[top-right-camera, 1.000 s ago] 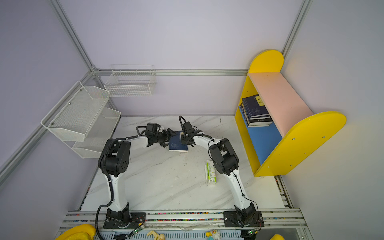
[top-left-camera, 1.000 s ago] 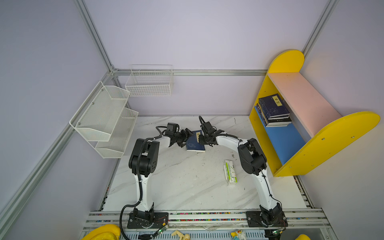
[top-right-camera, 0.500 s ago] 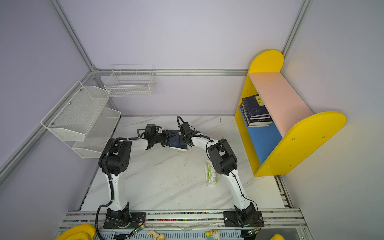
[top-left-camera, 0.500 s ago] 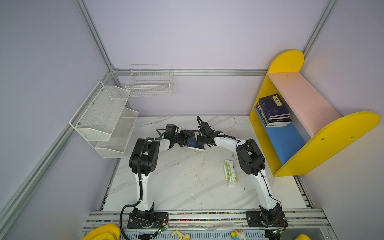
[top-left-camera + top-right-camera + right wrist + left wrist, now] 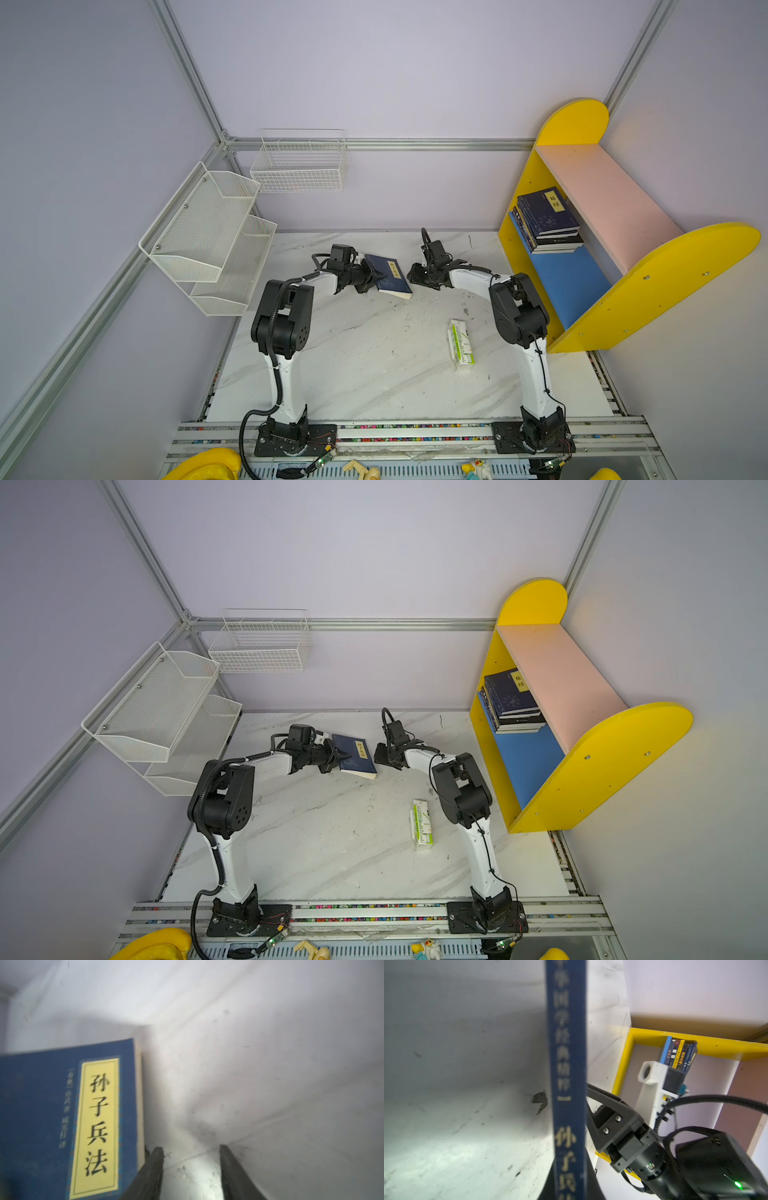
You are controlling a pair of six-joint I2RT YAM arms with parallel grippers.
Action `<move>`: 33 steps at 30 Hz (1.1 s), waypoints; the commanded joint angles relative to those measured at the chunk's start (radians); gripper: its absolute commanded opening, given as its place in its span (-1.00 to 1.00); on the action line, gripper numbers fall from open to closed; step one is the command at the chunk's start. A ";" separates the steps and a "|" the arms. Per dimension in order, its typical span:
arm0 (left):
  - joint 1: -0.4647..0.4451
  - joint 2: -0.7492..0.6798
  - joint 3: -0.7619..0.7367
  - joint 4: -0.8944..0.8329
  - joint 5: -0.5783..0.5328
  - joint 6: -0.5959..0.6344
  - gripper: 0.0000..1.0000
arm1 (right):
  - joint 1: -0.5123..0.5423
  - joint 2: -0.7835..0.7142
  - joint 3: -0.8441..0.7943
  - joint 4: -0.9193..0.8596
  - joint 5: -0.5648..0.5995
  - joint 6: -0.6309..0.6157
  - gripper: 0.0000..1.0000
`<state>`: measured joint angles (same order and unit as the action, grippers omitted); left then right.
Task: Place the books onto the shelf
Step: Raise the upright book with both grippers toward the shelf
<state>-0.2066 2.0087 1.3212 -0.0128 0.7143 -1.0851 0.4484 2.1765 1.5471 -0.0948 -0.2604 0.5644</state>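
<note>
The left end effector (image 5: 371, 277) is clamped on a navy book (image 5: 390, 276), its jaws together on the spine side. In the left wrist view the spine (image 5: 568, 1059) fills the middle of the frame, with pale Chinese lettering running along it. In both top views the navy book sits tilted, its yellow title label facing up and its pale page edge lowest, close to the bench (image 5: 374, 374). Whether that edge touches the marble cannot be told.

The right end effector (image 5: 191, 1149) stands apart and grips nothing. Its two dark fingers (image 5: 154, 1167) frame bare bench, and the book's page edge lies just beside one of them. In a top view the right end effector (image 5: 384, 757) points at the book from the opposite side to the left one.

Further out, a green-and-white carton (image 5: 460, 344) lies flat on the bench, beside the right arm and well apart from the book.

The shelf (image 5: 681, 266) stands at the right edge of the bench, with yellow rounded end panels. A stack of books (image 5: 546, 220) lies flat on its blue lower board (image 5: 569, 282), under the pink upper board (image 5: 602, 195), towards the far end panel.

On the left wall hangs a white mesh rack (image 5: 208, 232), and on the back wall a wire basket (image 5: 299, 166).
</note>
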 commanded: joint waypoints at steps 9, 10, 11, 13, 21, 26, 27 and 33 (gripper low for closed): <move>-0.057 -0.036 0.536 0.142 -0.214 -0.096 -1.00 | -0.073 -0.422 -0.312 0.603 -0.262 0.521 0.35; -0.067 -0.030 0.552 0.179 -0.256 -0.114 -1.00 | -0.071 -0.442 -0.338 0.646 -0.262 0.558 0.35; -0.076 -0.024 0.561 0.216 -0.290 -0.134 -1.00 | -0.066 -0.460 -0.364 0.694 -0.254 0.592 0.35; -0.094 -0.005 0.583 0.283 -0.343 -0.180 -1.00 | -0.058 -0.485 -0.408 0.809 -0.237 0.648 0.35; -0.158 0.030 0.593 0.392 -0.433 -0.263 -1.00 | -0.043 -0.439 -0.324 0.906 -0.204 0.649 0.26; -0.183 0.014 0.551 0.422 -0.466 -0.282 -1.00 | -0.027 -0.375 -0.225 0.909 -0.220 0.650 0.21; -0.186 0.009 0.542 0.433 -0.470 -0.284 -1.00 | -0.024 -0.360 -0.203 0.899 -0.223 0.650 0.19; -0.192 -0.014 0.497 0.476 -0.503 -0.276 -1.00 | -0.009 -0.301 -0.121 0.852 -0.234 0.663 0.05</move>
<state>-0.3977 2.0609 1.8343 0.3424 0.2504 -1.3544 0.4297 1.8572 1.3895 0.7506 -0.4786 1.1992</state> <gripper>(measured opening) 0.094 0.534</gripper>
